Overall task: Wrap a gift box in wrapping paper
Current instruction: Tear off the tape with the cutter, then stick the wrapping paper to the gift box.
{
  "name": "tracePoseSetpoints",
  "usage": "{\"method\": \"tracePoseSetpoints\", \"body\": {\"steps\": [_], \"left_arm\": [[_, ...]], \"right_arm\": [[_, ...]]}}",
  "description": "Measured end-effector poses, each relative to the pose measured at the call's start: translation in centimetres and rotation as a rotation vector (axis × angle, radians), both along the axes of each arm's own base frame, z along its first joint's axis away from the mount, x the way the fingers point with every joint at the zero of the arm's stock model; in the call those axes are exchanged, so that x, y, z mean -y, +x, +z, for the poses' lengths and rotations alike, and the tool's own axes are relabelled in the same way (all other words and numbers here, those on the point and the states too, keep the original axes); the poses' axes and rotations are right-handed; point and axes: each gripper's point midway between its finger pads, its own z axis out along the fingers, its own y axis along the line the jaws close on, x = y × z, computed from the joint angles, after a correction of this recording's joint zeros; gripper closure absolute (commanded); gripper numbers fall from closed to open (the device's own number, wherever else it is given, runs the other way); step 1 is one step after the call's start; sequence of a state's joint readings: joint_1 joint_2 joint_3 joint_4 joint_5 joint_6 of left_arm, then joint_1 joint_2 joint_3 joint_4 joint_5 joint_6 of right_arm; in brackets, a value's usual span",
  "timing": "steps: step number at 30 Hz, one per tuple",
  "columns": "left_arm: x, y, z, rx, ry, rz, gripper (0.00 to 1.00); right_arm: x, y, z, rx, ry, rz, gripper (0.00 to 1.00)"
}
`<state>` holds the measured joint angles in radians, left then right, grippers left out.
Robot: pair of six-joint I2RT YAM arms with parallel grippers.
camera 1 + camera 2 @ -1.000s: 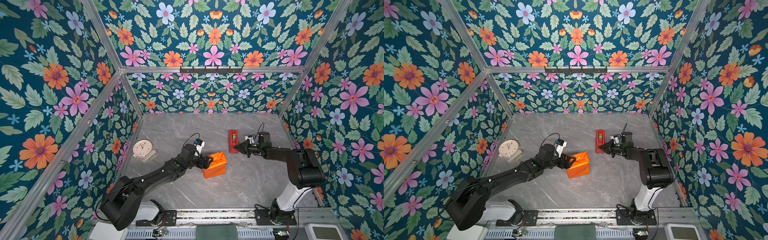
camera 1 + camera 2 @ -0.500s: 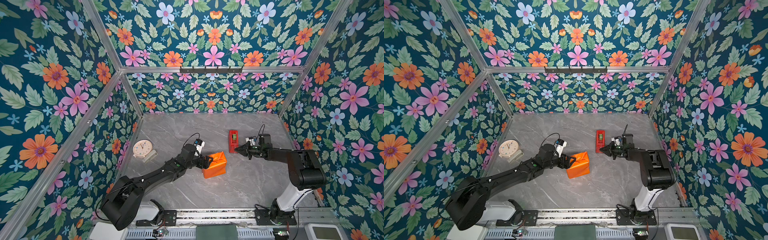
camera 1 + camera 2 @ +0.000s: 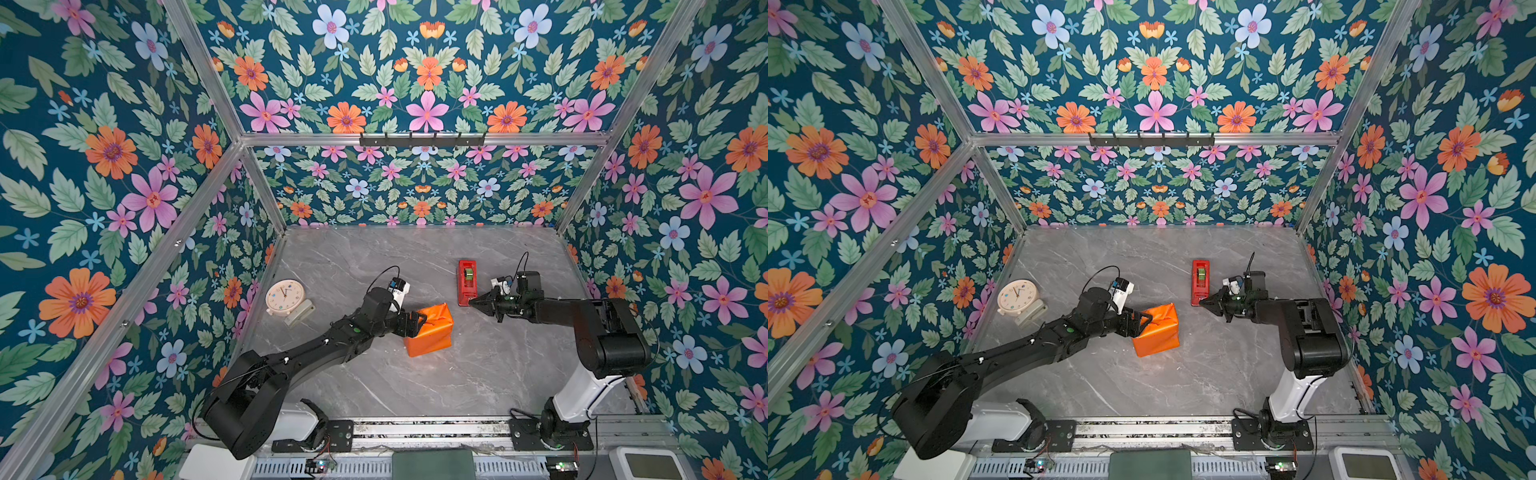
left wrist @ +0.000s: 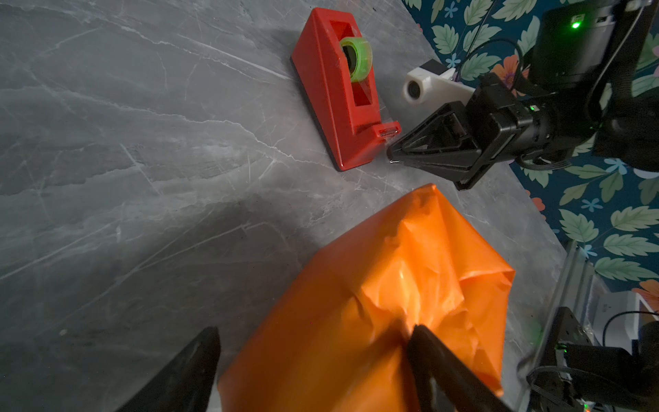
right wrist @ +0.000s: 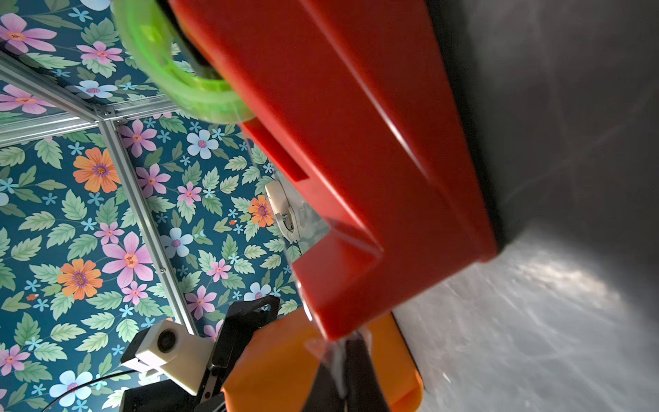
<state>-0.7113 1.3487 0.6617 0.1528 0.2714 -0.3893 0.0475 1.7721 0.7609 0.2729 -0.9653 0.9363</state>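
The left end effector (image 3: 417, 325) is spread wide, one finger (image 4: 438, 364) pressing the orange wrapping paper (image 3: 432, 336). The right end effector (image 3: 472, 302) pinches clear tape (image 5: 331, 351) at the red tape dispenser (image 3: 466, 282).

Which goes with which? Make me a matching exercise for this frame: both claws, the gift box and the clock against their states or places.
Things
1. left claw
2. right claw
3. gift box
4. alarm clock

States or places
a. cream, standing alone beside the left-hand wall
b. shut, pinching clear tape at the cutter of the red tape dispenser
c. open, one finger on the crumpled folded end
d. covered in orange wrapping paper, mid-table

Pairs: 1-c, 2-b, 3-d, 4-a
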Motion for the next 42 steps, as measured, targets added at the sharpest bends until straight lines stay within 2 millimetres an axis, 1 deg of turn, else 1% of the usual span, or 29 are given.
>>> {"method": "tracePoseSetpoints", "body": {"steps": [6, 11, 15, 16, 17, 19, 22, 25, 27, 29, 30, 31, 33, 34, 36, 40, 42], "left_arm": [[0.0, 0.0, 0.0, 0.000, 0.001, 0.000, 0.15], [0.0, 0.0, 0.0, -0.001, 0.001, 0.000, 0.15], [0.0, 0.0, 0.0, -0.001, 0.001, 0.000, 0.15], [0.0, 0.0, 0.0, -0.001, 0.001, 0.000, 0.15], [0.0, 0.0, 0.0, -0.001, 0.001, 0.000, 0.15], [0.0, 0.0, 0.0, -0.001, 0.000, 0.000, 0.15], [0.0, 0.0, 0.0, 0.000, 0.001, 0.000, 0.15], [0.0, 0.0, 0.0, -0.001, 0.001, 0.000, 0.15], [0.0, 0.0, 0.0, -0.001, 0.001, 0.000, 0.15], [0.0, 0.0, 0.0, 0.000, 0.001, 0.000, 0.15], [-0.1, 0.0, 0.0, -0.001, 0.001, 0.000, 0.15], [0.0, 0.0, 0.0, -0.001, 0.001, 0.000, 0.15], [0.0, 0.0, 0.0, -0.002, 0.002, 0.000, 0.15], [0.0, 0.0, 0.0, -0.001, 0.001, 0.000, 0.15], [0.0, 0.0, -0.1, -0.001, 0.001, 0.000, 0.15], [0.0, 0.0, -0.2, -0.004, 0.004, 0.000, 0.15], [0.0, 0.0, -0.2, -0.005, 0.003, -0.001, 0.15]], "right_arm": [[0.2, 0.8, -0.5, 0.016, -0.005, 0.005, 1.00], [0.4, 1.1, -0.9, 0.018, 0.005, 0.015, 1.00], [0.2, 1.0, -1.2, 0.012, 0.028, 0.042, 1.00], [0.3, 1.2, -1.6, 0.001, 0.019, 0.035, 1.00], [0.6, 1.0, -2.6, -0.033, -0.007, 0.016, 1.00], [1.1, 0.6, -4.0, -0.093, -0.033, -0.007, 1.00], [1.6, 0.9, -4.2, -0.098, -0.058, -0.022, 1.00], [1.7, 0.8, -3.9, -0.098, -0.065, -0.017, 1.00], [1.7, 0.5, -2.9, -0.073, -0.071, -0.010, 1.00], [1.6, 0.0, -0.7, -0.010, -0.076, 0.005, 1.00], [1.5, -0.4, 0.4, 0.014, -0.080, 0.015, 1.00], [1.1, -1.0, 1.9, 0.046, -0.087, 0.035, 1.00], [-0.3, -2.6, 5.0, 0.123, -0.101, 0.096, 1.00], [-1.3, -3.8, 6.7, 0.158, -0.104, 0.139, 1.00], [-3.1, -5.9, 9.3, 0.203, -0.104, 0.218, 1.00], [-7.2, -10.4, 12.7, 0.202, -0.104, 0.390, 1.00], [-9.1, -12.0, 13.9, 0.185, -0.102, 0.467, 1.00]]}}
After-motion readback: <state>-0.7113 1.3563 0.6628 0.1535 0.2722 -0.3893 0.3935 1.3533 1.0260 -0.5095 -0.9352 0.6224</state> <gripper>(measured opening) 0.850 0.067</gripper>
